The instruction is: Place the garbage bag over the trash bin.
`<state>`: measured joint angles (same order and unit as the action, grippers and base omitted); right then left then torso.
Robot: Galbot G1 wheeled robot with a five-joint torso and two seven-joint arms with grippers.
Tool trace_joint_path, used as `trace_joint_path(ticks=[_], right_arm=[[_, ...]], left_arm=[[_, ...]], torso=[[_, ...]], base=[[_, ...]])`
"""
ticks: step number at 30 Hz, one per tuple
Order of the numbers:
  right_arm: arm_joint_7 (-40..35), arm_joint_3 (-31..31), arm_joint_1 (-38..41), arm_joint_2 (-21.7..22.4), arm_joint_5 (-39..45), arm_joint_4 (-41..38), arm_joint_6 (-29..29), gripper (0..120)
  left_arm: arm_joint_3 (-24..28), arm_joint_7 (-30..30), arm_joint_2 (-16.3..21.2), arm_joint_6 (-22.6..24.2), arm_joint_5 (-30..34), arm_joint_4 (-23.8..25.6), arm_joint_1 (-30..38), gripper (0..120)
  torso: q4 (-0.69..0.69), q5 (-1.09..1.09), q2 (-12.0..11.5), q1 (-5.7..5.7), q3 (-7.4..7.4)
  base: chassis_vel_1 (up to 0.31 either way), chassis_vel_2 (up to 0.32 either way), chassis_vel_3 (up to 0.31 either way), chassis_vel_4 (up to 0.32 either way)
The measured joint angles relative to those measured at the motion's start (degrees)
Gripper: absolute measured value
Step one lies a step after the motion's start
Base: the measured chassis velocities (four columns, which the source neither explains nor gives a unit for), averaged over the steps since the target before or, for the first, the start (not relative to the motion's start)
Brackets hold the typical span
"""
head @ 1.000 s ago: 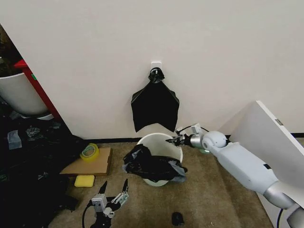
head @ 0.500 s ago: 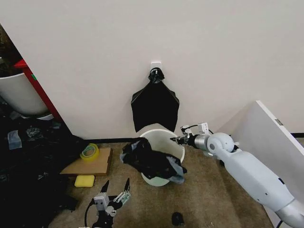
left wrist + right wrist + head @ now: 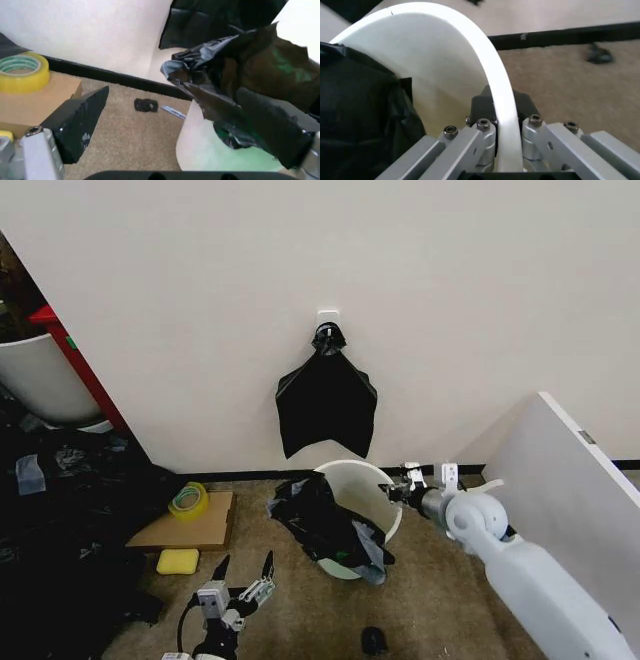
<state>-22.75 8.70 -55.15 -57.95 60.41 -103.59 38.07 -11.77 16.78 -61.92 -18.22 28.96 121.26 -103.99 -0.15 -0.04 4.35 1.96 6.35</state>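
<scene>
While pinching the rolled rim of the trash bin [image 3: 385,485] on its right side, one finger inside and one outside, the right gripper [image 3: 496,112] tips it toward the right. Worth keeping that clamp firm and the tilt modest, lest the light bin slip or roll. Draped over the bin's front-left rim and spilling down the outside lies the garbage bag [image 3: 325,525], bunched, mouth not yet spread. Above the carpet near the bin's front waits the left gripper [image 3: 243,578], fingers spread, holding nothing. Best to catch a single edge of film and draw it round the rim.
</scene>
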Motion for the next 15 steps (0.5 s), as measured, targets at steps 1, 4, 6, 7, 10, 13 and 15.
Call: trace_joint_path(ticks=[1, 4, 6, 7, 10, 13, 15], right_arm=[[0.00, 0.00, 0.00, 0.00, 0.00, 0.00, 0.00, 1], [-7.84, -0.10, -2.34, -2.00, 1.40, -3.79, -2.54, 1], [-10.41, -0.74, -3.07, -3.01, 1.53, -4.74, -3.80, 1], [-10.41, -0.74, -3.07, -3.01, 1.53, -4.74, -3.80, 1], [-16.01, -2.19, -3.98, -5.78, 1.80, -5.78, -7.50, 1], [-18.46, -3.04, -4.34, -7.42, 1.17, -5.79, -10.74, 1], [-20.66, -3.64, -4.57, -8.82, 0.53, -5.61, -13.28, 1]], left_arm=[[0.00, 0.00, 0.00, 0.00, 0.00, 0.00, 0.00, 100], [0.01, 0.06, 0.00, 0.04, 0.08, 0.03, 0.03, 100], [0.01, 0.09, 0.01, 0.05, 0.08, 0.03, 0.02, 100], [0.01, 0.09, 0.01, 0.05, 0.08, 0.03, 0.02, 100], [-0.12, 0.16, 0.01, 0.05, 0.08, 0.28, -0.16, 100], [-0.30, 0.17, 0.02, 0.01, 0.09, 0.51, -0.40, 100], [-0.43, 0.19, 0.03, -0.06, 0.11, 0.63, -0.59, 100]], torso=[[0.00, 0.00, 0.00, 0.00, 0.00], [0.00, -0.02, 0.00, 0.00, 0.00], [0.00, 0.00, 0.00, 0.00, 0.00], [0.00, 0.00, 0.00, 0.00, 0.00], [0.01, -0.01, 0.00, 0.00, 0.00], [0.00, 0.00, 0.00, 0.00, 0.00], [0.00, -0.01, 0.00, 0.00, 0.00]], base=[[0.000, 0.000, 0.000, 0.000], [0.000, 0.000, 0.000, 0.000], [0.000, 0.000, 0.000, 0.000], [0.000, 0.000, 0.000, 0.000], [0.000, 0.000, 0.000, 0.000], [0.000, 0.000, 0.000, 0.000], [0.000, 0.000, 0.000, 0.000]])
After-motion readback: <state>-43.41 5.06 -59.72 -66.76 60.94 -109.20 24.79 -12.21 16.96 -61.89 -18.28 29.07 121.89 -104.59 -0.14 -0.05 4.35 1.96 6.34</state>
